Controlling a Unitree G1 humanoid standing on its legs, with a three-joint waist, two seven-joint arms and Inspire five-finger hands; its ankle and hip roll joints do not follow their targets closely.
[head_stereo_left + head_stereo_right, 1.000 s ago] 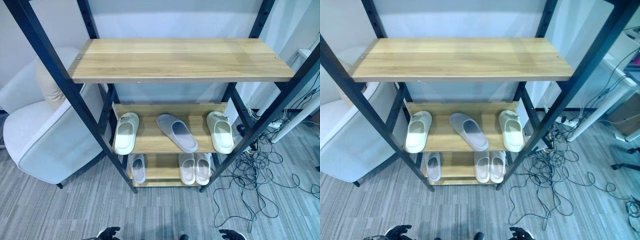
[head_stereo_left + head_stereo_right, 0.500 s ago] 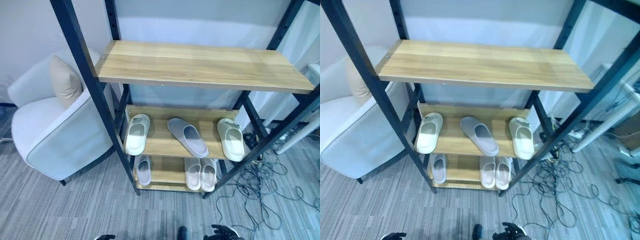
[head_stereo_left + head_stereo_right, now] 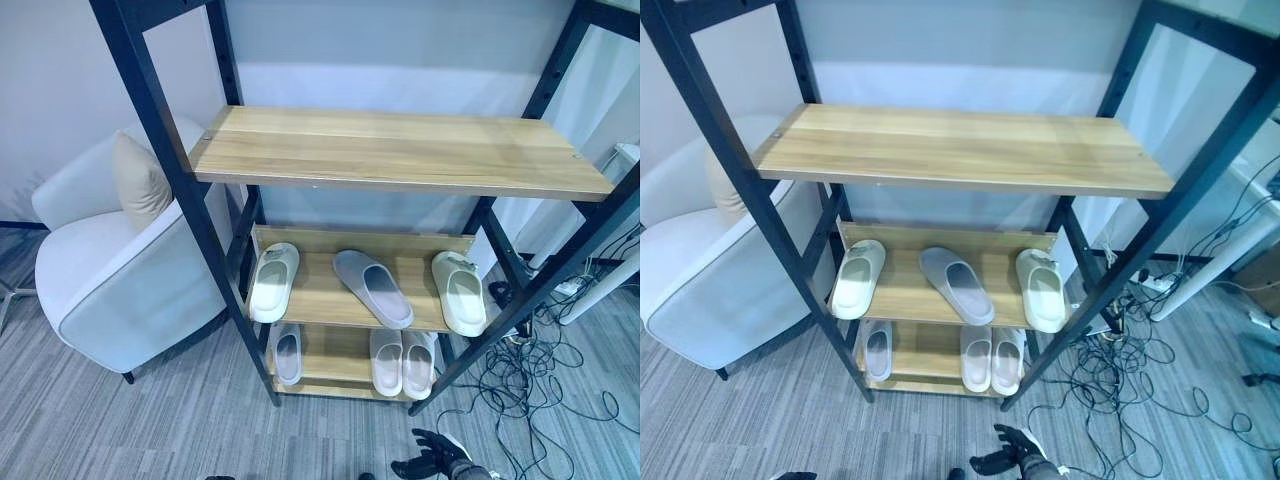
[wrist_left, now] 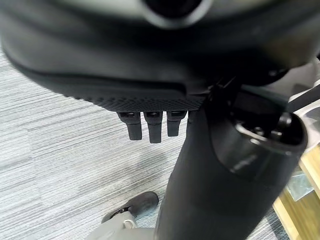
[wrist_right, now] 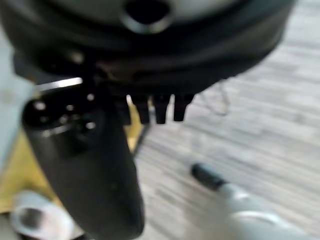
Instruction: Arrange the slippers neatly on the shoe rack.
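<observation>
**Wooden rack with slippers on its lower shelves, both hands low and empty**

Wooden shelves in a dark metal frame make up the shoe rack (image 3: 400, 150). In the left eye view its top shelf is bare. The middle shelf carries a cream slipper (image 3: 274, 281) at the left, a grey slipper (image 3: 373, 288) lying askew in the middle, and another cream slipper (image 3: 460, 292) at the right end. On the bottom shelf a single pale slipper (image 3: 286, 352) sits left, well apart from a pair of pale slippers (image 3: 402, 361) set side by side. A white armchair (image 3: 120, 270) with a tan cushion (image 3: 138, 182) stands left of the rack. The right hand (image 3: 432, 461) shows low over the grey carpet (image 3: 120, 420), fingers loosely spread, holding nothing.

The right eye view takes in more of the tangled cables (image 3: 1120, 385) on the floor to the right.

The left wrist view shows the left hand (image 4: 150, 107), its fingers (image 4: 154, 127) straight and empty above the carpet.

The right wrist view shows the right hand's straight fingers (image 5: 160, 107), with a rack corner beside the thumb.
</observation>
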